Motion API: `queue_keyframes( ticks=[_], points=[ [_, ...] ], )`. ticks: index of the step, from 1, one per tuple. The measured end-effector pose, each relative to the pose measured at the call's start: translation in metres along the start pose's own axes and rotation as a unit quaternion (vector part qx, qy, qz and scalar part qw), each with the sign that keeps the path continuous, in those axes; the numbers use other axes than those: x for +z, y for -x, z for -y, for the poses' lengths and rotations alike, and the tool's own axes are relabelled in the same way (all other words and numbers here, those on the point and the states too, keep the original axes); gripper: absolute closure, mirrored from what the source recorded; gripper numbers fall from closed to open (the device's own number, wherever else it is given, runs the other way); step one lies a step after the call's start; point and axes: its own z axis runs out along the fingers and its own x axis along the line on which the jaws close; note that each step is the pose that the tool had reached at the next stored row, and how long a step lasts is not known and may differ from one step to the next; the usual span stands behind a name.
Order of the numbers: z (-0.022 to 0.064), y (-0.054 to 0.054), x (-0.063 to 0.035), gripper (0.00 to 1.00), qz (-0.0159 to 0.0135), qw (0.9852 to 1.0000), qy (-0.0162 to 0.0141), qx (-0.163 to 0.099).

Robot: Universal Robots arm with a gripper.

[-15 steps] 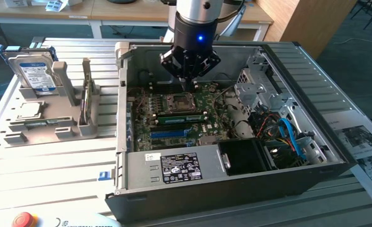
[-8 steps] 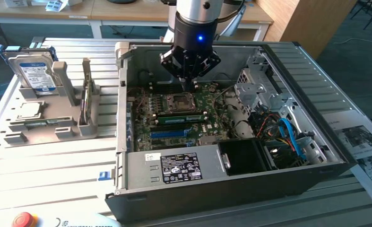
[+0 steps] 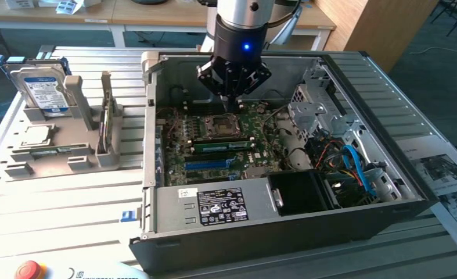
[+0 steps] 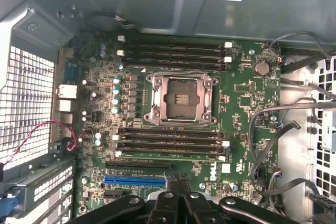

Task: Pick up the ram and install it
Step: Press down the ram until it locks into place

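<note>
Installation looks close to done, judging by where the ram [image 3: 223, 144] sits. The green stick stands on edge in a memory slot just beside the CPU socket [image 3: 219, 126], on the side toward the blue expansion slot [image 3: 210, 164]. It lies level along the slot, though whether its end latches have caught is too small to tell.

The gripper [image 3: 230, 106] hangs inside the open computer case [image 3: 290, 232], above the motherboard on the same side of the socket as the ram. It is apart from the stick and not touching it. Its fingers are closed together with nothing between them; in the wrist view the gripper [image 4: 178, 184] shows as 2 dark tips pressed side by side over the board, near the blue slot [image 4: 135, 180], with the empty CPU socket [image 4: 180, 98] beyond.

The step in hand reads as seating or checking rather than picking. Any further move calls for a straight downward press along the top edge of the stick, even at both ends, keeping clear of the socket pins.

On the counter [image 3: 58, 203] beside the case, a hard drive [image 3: 46, 87] stands in a grey holder.
</note>
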Motion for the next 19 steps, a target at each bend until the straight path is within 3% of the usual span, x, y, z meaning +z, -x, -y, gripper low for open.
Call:
queue_keyframes(
  ticks=[19],
  points=[
    [0.0004,0.013,0.0002,0.89,0.0,1.0,-0.0001,0.0]
  ],
)
